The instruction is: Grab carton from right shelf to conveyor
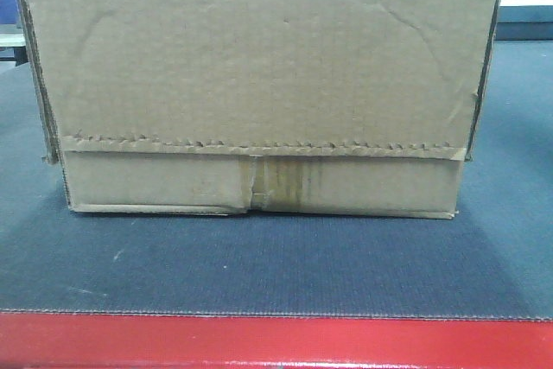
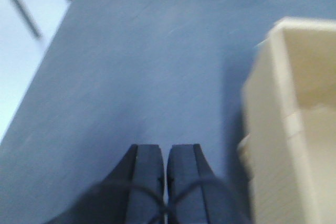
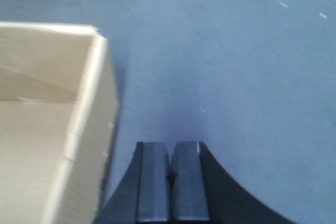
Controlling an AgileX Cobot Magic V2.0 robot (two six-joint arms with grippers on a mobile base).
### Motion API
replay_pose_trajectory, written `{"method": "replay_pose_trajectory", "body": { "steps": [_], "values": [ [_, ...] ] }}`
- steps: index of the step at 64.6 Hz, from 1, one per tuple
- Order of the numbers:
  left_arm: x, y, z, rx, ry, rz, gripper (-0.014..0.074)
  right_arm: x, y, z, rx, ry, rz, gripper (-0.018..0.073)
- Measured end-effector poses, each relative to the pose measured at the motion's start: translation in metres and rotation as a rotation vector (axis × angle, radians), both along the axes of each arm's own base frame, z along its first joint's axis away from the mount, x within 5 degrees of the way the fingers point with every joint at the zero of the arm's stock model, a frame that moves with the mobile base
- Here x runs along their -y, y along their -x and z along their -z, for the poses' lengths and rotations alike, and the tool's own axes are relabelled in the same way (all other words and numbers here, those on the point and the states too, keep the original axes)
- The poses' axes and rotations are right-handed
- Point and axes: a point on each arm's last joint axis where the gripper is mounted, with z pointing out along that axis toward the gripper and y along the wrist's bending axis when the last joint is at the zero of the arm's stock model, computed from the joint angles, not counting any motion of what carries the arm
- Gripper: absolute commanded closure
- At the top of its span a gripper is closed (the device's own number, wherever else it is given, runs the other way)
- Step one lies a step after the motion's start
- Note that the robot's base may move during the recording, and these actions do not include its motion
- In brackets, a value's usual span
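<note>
- Red front edge of conveyor (image 1: 276, 341) nearest the front camera; grey belt behind it.
- Carton (image 1: 259, 84) sits on the belt, jagged tape strip along its lower front.
- Left tool (image 2: 165, 163) clenched, empty, just left of the carton's side.
- Right tool (image 3: 171, 161) clenched, empty, beside the carton's right side.

Front view: even, soft light, slightly grainy; carton (image 1: 259, 84) face sharp, thin shadow along its base on the conveyor (image 1: 276, 265). No glare.

Left wrist view: dim, bluish cast, motion blur throughout; carton edge right of the fingers (image 2: 149, 171) smeared, bright washed-out patch far upper left.

Right wrist view: blurred too; dark shadow between the fingers (image 3: 155, 177) and the carton at their left.
</note>
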Motion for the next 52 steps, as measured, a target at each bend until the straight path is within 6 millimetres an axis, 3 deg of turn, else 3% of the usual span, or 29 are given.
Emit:
{"method": "replay_pose_trajectory", "body": {
  "steps": [8, 20, 34, 42, 52],
  "values": [
    [-0.01, 0.018, 0.024, -0.013, -0.006, -0.017, 0.058, 0.006, 0.012, 0.027, -0.016, 0.004, 0.012, 0.0637],
    [-0.013, 0.057, 0.077, -0.004, -0.009, 0.02, 0.058, 0.01, 0.043, 0.076, 0.007, 0.003, 0.006, 0.0637],
    [-0.01, 0.109, 0.123, 0.175, 0.002, 0.108, 0.058, 0.015, 0.089, 0.128, 0.102, 0.002, -0.009, 0.0637],
    [-0.009, 0.133, 0.139, 0.28, 0.005, 0.14, 0.058, 0.018, 0.113, 0.152, 0.172, 0.006, -0.018, 0.0637],
    [-0.01, 0.155, 0.15, 0.35, 0.005, 0.149, 0.058, 0.022, 0.146, 0.168, 0.319, -0.006, -0.027, 0.0637]
  ]
}}
